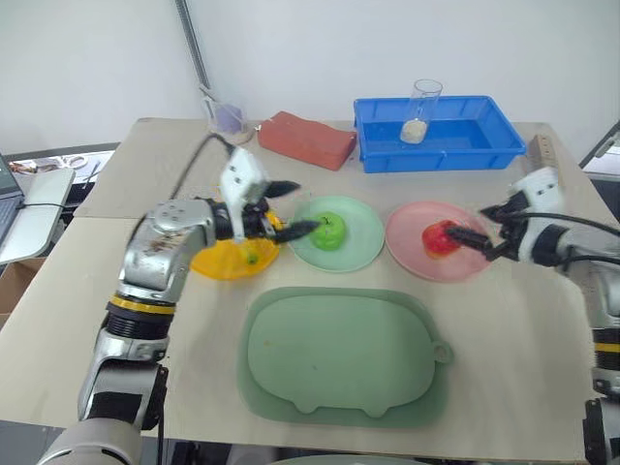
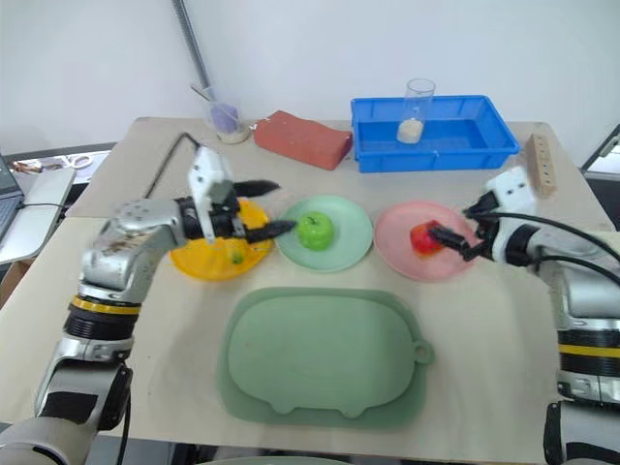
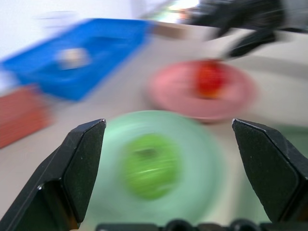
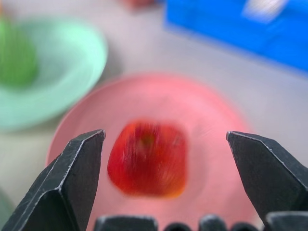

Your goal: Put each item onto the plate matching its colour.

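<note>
The right gripper [image 2: 451, 234] is hanging with its two black fingers spread wide and nothing between them, at the right edge of the pink plate [image 2: 395, 249], and the red apple [image 2: 424, 238] is sitting free on that plate just in front of the fingertips. The left gripper [image 2: 263, 206] is likewise standing wide open and empty, pointing rightward over the yellow plate [image 2: 194, 263] toward the green apple [image 2: 315, 231], which is resting in the middle of the pale mint green plate [image 2: 351, 232] between the other two plates. On the yellow plate a yellow fruit with a green tip, apparently the banana [image 2: 234, 256], is lying partly hidden under the left wrist. On the near side of the three plates a larger dull-green tray [image 2: 320, 356] is lying on the table [image 2: 484, 339]. Along the far edge a blue bin [image 2: 434, 131] is holding a clear cup [image 2: 417, 110], with a red brick [image 2: 303, 139] to its left.
</note>
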`<state>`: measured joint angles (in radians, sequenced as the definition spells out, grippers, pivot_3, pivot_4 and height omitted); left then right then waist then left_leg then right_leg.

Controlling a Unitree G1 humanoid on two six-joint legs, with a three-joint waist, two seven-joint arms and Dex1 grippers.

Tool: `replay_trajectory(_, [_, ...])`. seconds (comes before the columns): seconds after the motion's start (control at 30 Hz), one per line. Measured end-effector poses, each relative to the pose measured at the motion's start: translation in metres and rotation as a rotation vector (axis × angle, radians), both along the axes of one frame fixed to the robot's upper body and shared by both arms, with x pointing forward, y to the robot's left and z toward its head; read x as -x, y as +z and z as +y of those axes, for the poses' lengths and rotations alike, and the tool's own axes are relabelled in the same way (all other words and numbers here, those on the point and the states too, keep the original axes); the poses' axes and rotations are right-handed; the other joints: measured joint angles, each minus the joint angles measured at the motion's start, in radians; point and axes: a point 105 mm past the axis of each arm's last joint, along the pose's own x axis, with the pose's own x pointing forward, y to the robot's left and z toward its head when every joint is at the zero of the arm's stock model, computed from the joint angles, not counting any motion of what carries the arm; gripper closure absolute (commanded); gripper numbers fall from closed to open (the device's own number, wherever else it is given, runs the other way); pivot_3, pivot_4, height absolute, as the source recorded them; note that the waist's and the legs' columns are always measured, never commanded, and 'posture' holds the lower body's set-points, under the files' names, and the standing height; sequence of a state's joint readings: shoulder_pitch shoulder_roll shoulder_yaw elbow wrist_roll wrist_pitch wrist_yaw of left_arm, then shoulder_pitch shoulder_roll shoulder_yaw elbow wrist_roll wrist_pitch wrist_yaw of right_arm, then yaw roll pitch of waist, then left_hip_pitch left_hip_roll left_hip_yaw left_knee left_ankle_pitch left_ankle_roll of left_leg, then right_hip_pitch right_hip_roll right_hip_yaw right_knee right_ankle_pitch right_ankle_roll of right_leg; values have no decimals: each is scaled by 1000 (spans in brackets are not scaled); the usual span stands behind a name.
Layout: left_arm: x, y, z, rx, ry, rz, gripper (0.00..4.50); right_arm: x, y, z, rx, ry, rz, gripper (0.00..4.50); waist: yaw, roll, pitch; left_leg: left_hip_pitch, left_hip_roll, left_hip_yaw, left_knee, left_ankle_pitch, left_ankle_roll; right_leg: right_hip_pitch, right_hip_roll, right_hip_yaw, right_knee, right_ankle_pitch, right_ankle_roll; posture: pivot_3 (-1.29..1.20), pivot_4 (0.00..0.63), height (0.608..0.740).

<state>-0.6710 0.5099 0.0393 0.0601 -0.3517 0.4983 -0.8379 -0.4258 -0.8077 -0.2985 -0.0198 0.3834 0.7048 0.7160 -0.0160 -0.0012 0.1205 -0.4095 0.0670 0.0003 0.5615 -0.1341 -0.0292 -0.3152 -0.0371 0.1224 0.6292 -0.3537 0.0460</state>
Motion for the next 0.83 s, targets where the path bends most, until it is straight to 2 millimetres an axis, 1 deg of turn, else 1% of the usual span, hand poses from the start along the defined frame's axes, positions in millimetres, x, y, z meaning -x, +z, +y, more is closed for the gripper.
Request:
replay_trajectory(0.03, [-8, 3, 18, 23, 106, -10, 0, 2, 7, -4, -41, -38, -45, 21, -2, -1, 0, 1, 0, 0, 0, 0, 0, 0, 0, 0, 0, 0, 0, 0, 150, 740])
replay_trajectory(0.07, [-17, 5, 43, 49, 239, -23, 0, 5, 13, -11, -75, -92, -92, 21, -3, -1, 0, 2, 0, 0, -1, 0, 0, 0, 0, 0, 0, 0, 0, 0, 150, 740])
replay_trajectory(0.1, [-23, 6, 69, 71, 372, -39, 0, 8, 12, -20, -81, -154, -119, 21, -3, -1, 0, 2, 0, 0, -2, 0, 0, 1, 0, 0, 0, 0, 0, 0, 150, 740])
replay_trajectory(0.17, [-26, 1, 112, 90, 572, -48, 0, 12, -2, -35, -51, -255, -128, 21, -1, 0, -1, 3, 0, 0, -2, 0, 0, 0, 0, 0, 0, 0, 0, 0, 150, 740])
replay_trajectory(0.2, [-25, -5, 138, 104, 683, -43, 0, 14, -13, -42, -31, -313, -130, 21, 0, 0, -1, 3, 0, 0, -2, 0, 0, 0, 0, 0, 0, 0, 0, 0, 150, 740])
replay_trajectory(0.27, [-19, -22, 181, 113, 872, -29, 0, 17, -32, -59, 16, -434, -147, 21, 0, 0, -2, 3, 0, 1, -2, 0, -1, -1, -1, 0, 0, 0, 0, 0, 150, 740])
replay_trajectory(0.3, [-14, -31, 201, 106, 958, -20, 0, 18, -39, -70, 26, -500, -154, 21, 0, 0, -2, 4, 0, 1, -2, 0, -1, -2, -1, 0, 0, 0, 0, 0, 150, 740])
replay_trajectory(0.37, [3, -56, 240, 75, 1133, 11, 0, 25, -54, -95, 44, -646, -164, 21, -1, 0, -2, 5, -1, 2, -4, 0, -1, -2, -2, 0, -1, 0, 0, 0, 150, 740])
replay_trajectory(0.4, [10, -68, 252, 70, 1190, 31, 0, 28, -59, -105, 54, -701, -167, 21, -1, 1, -2, 6, -1, 2, -4, 0, -1, -2, -2, 0, -1, 0, 0, 0, 150, 740])
replay_trajectory(0.47, [22, -89, 270, 70, 1274, 70, 0, 33, -66, -118, 70, -780, -186, 21, 4, 0, -2, 6, 0, 2, -4, 1, -2, -2, -2, -1, -1, 0, 0, 0, 150, 740])
replay_trajectory(0.57, [29, -104, 278, 75, 1313, 101, 0, 33, -73, -123, 66, -821, -203, 21, 6, -4, -4, 6, 0, 2, -5, 1, -3, -2, -2, -1, -1, 0, 0, 0, 150, 740])
replay_trajectory(0.63, [33, -111, 281, 72, 1330, 112, 0, 33, -81, -125, 49, -845, -194, 21, 3, -5, -4, 6, 0, 2, -5, 1, -3, -2, -3, -1, -1, 0, 0, 0, 150, 740])
replay_trajectory(0.7, [36, -118, 282, 67, 1335, 118, 0, 35, -93, -128, 36, -872, -167, 21, 1, -4, -4, 6, 0, 2, -6, 1, -3, -2, -3, -1, -1, 0, 0, 0, 150, 740])
replay_trajectory(0.77, [35, -122, 280, 79, 1331, 123, 0, 35, -102, -129, 27, -891, -150, 21, 1, -4, -4, 6, 0, 2, -7, 1, -3, -2, -3, -1, 0, 0, 0, 0, 150, 740])
replay_trajectory(0.83, [34, -125, 276, 95, 1324, 129, 0, 35, -106, -128, 27, -894, -143, 21, -1, -4, -4, 6, 0, 3, -6, 1, -3, -2, -3, -1, 0, 0, 0, 0, 150, 740])
